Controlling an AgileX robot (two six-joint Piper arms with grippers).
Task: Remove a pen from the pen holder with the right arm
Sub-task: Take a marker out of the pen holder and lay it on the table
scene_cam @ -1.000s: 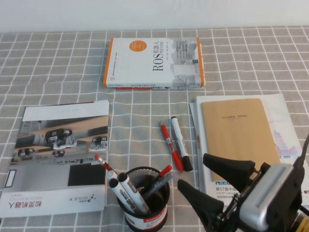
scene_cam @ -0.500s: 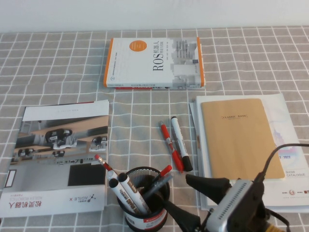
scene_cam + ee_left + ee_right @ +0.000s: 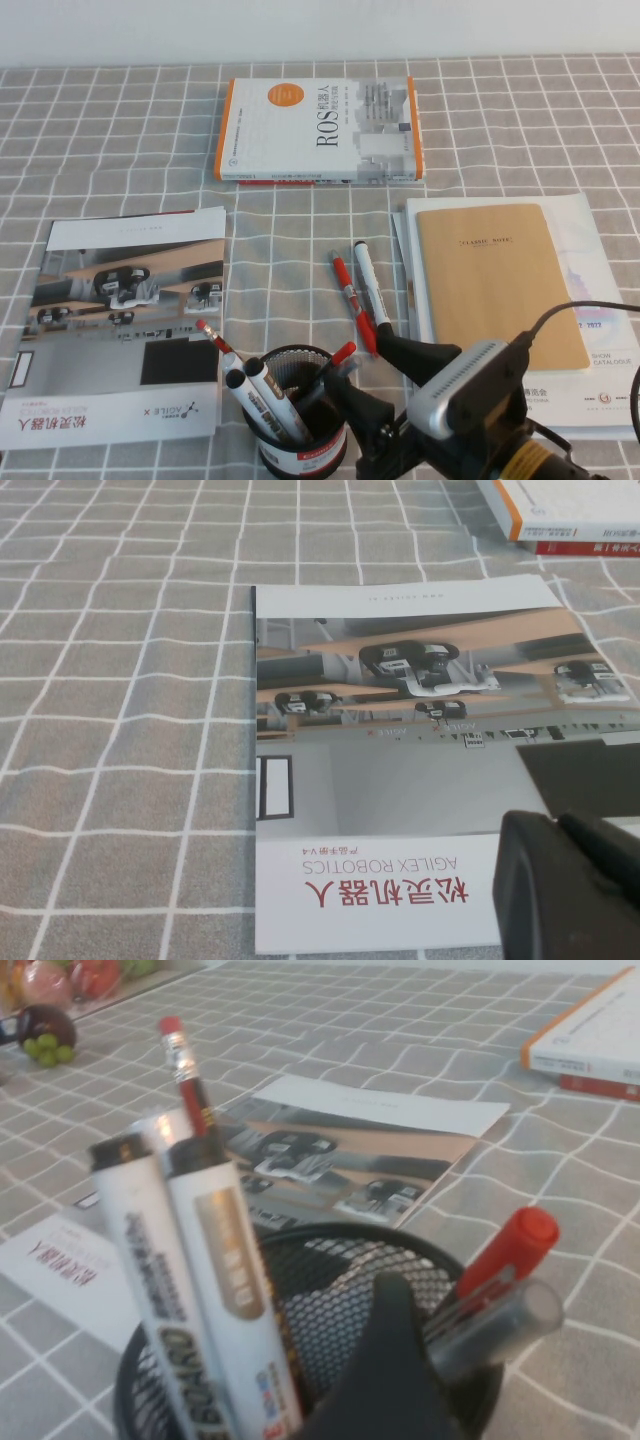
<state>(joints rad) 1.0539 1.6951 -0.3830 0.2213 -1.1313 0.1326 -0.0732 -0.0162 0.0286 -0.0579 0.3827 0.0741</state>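
Near the front edge of the table, the right gripper (image 3: 356, 360) has slid left since a second ago. Its wide-open, empty jaws now reach the pen holder (image 3: 300, 445), one finger (image 3: 380, 1360) over its rim. The pens (image 3: 265, 395) stay inside. The left gripper (image 3: 570, 890) hangs over the booklet (image 3: 400, 730).

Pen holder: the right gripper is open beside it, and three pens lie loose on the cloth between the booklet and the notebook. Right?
Two pens lie loose between the booklet and the notebook, not three: a red pen and a marker, per the high view. The right gripper is indeed open beside the pen holder; the left gripper is by the booklet.
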